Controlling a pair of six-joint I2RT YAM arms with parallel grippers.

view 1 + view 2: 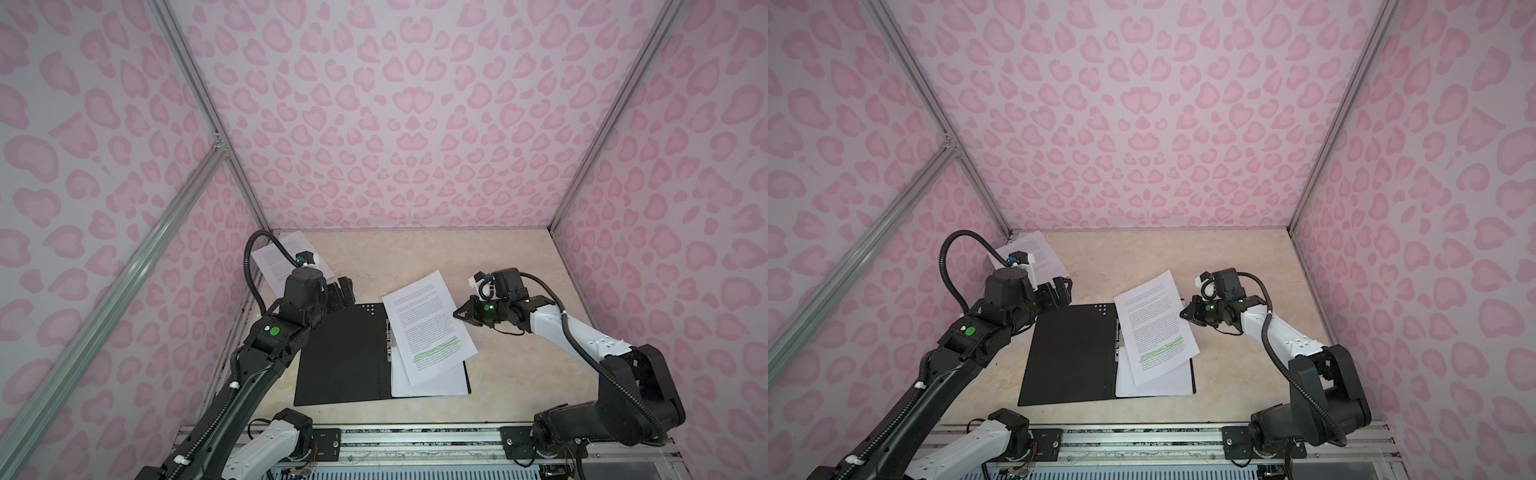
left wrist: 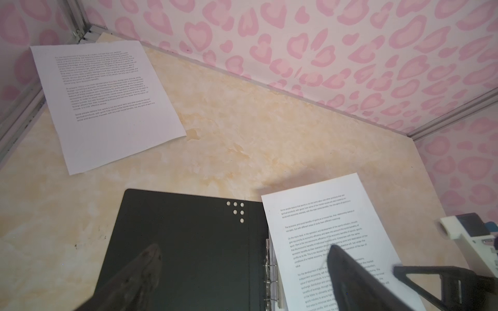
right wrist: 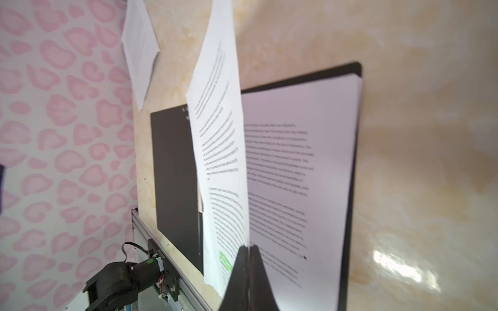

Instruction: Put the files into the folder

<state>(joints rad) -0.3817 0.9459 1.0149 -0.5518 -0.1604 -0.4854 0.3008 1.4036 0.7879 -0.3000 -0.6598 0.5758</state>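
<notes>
The folder (image 1: 340, 357) (image 1: 1071, 357) lies open on the table, black inside up, with a stack of white files (image 1: 436, 384) (image 3: 310, 188) on its right half. A printed sheet with green highlighted lines (image 1: 424, 328) (image 1: 1154, 328) (image 3: 218, 134) hangs tilted over that stack. My right gripper (image 1: 457, 314) (image 3: 249, 246) is shut on this sheet's right edge. My left gripper (image 1: 343, 297) (image 2: 244, 250) stands open over the folder's far left corner, holding nothing. One more sheet (image 1: 270, 266) (image 2: 107, 102) lies flat in the back left corner.
The folder's metal clip (image 1: 388, 340) (image 2: 268, 269) runs along the spine, beside the lifted sheet. Pink-patterned walls close the beige table (image 1: 415, 257) on three sides. An aluminium rail (image 1: 415, 440) with both arm bases borders the front edge.
</notes>
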